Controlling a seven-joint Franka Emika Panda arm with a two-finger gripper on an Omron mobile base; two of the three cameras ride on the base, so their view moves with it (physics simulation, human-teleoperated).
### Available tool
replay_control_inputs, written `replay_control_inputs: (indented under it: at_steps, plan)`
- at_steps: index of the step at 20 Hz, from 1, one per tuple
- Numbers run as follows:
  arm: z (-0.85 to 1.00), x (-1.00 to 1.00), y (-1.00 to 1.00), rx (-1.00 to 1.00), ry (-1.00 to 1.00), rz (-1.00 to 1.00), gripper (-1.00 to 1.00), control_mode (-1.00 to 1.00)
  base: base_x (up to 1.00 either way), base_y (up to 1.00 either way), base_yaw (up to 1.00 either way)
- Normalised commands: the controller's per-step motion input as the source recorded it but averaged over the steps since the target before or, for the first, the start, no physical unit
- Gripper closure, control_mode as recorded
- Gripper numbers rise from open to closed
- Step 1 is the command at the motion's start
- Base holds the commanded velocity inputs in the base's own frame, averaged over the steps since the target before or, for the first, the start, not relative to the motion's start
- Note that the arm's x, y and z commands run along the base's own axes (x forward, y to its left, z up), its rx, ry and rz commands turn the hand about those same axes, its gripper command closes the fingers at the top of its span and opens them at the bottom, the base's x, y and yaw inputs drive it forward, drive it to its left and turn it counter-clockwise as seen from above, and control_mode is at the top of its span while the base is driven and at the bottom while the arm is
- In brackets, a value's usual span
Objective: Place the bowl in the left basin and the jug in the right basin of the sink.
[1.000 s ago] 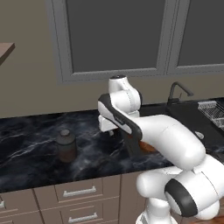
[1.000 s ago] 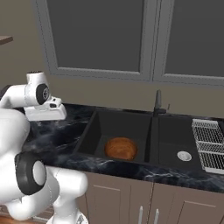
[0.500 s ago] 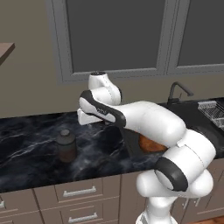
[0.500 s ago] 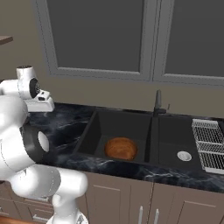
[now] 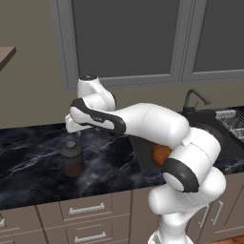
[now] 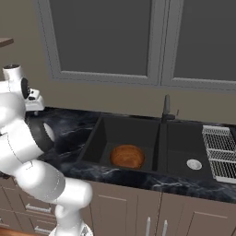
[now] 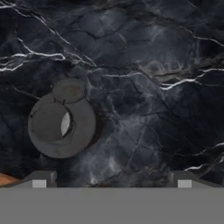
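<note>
The black marble counter (image 5: 33, 157) is lying directly beneath the gripper (image 7: 111, 180), its white veins running across the surface. The grey-framed window (image 5: 124, 38) is standing behind and above the gripper. Drawers (image 5: 86, 208) are sitting below the counter's front edge, below the gripper. A wire rack (image 6: 220, 147) is resting far off to the gripper's right. A wooden shelf (image 5: 5, 52) is jutting out high to its left.

Jug (image 5: 72, 158) upright on marble counter (image 5: 33, 157)
</note>
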Motion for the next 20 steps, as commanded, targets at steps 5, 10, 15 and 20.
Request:
replay_control_inputs:
  at_steps: [5, 10, 15, 20]
  plan:
    - [0.0, -0.05, 0.46, -0.02, -0.09, 0.0, -1.0, -1.0, 0.0, 0.0, 0.0]
    - [-0.02, -0.25, 0.34, 0.0, -0.13, 0.0, -1.0, -1.0, 0.0, 0.0, 0.0]
    - [-0.06, -0.02, 0.1, 0.0, -0.06, 0.01, -1.0, -1.0, 0.0, 0.0, 0.0]
    - [-0.05, 0.08, -0.04, 0.04, 0.01, 0.0, -1.0, -1.0, 0.0, 0.0, 0.0]
